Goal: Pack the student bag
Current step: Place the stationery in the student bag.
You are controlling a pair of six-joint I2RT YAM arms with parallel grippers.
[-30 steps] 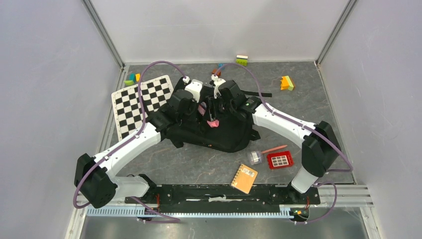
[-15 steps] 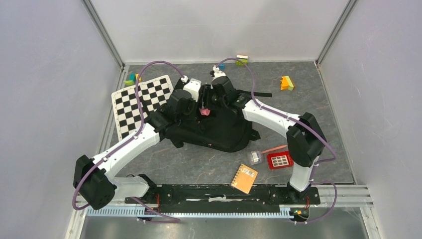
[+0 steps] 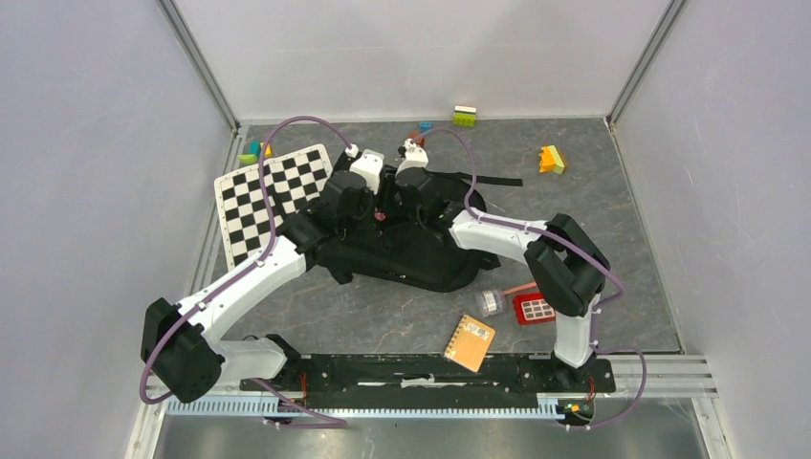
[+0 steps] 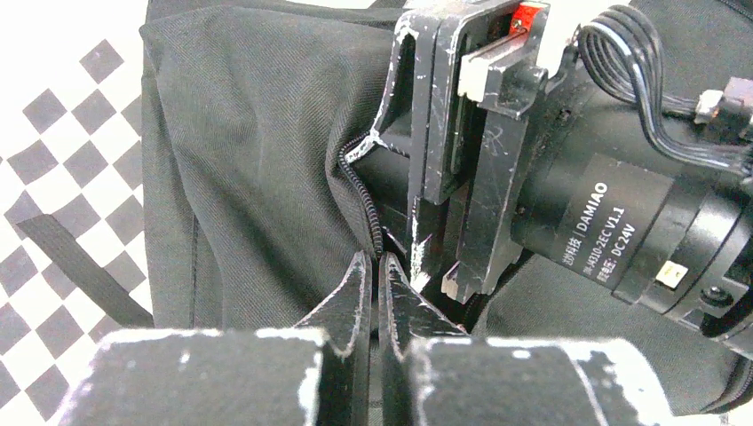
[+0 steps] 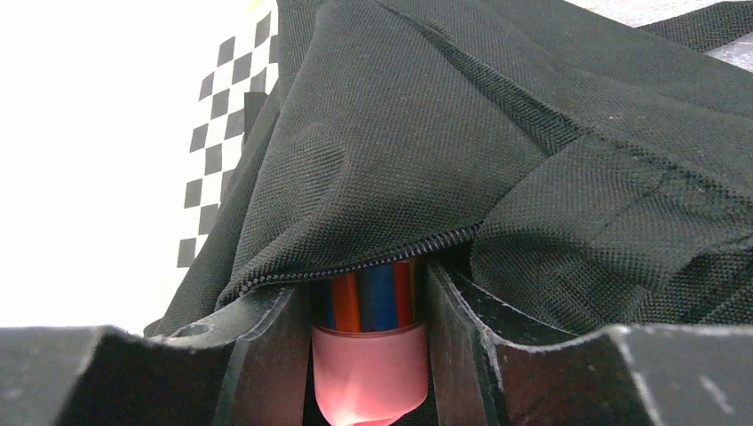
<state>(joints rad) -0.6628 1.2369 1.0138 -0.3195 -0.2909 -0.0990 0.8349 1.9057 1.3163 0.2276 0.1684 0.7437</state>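
While your left tool (image 4: 373, 266) clamps shut on the zip edge (image 4: 360, 191) of the student bag (image 5: 426, 133), lift. Right tool (image 5: 368, 275), half-spread, grips the pen tube (image 5: 368, 373): push straight in.

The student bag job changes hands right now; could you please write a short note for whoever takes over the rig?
The left gripper is shut, pinching the student bag at its zip edge, mid-table. The right gripper is shut on a pink-capped pen pack, its tip just under that edge.
Done: pocket open, pack at the mouth.
Left: push the pack in, release, then probably pack the orange notebook, red keypad gadget and small clear box lying near the right arm's base.
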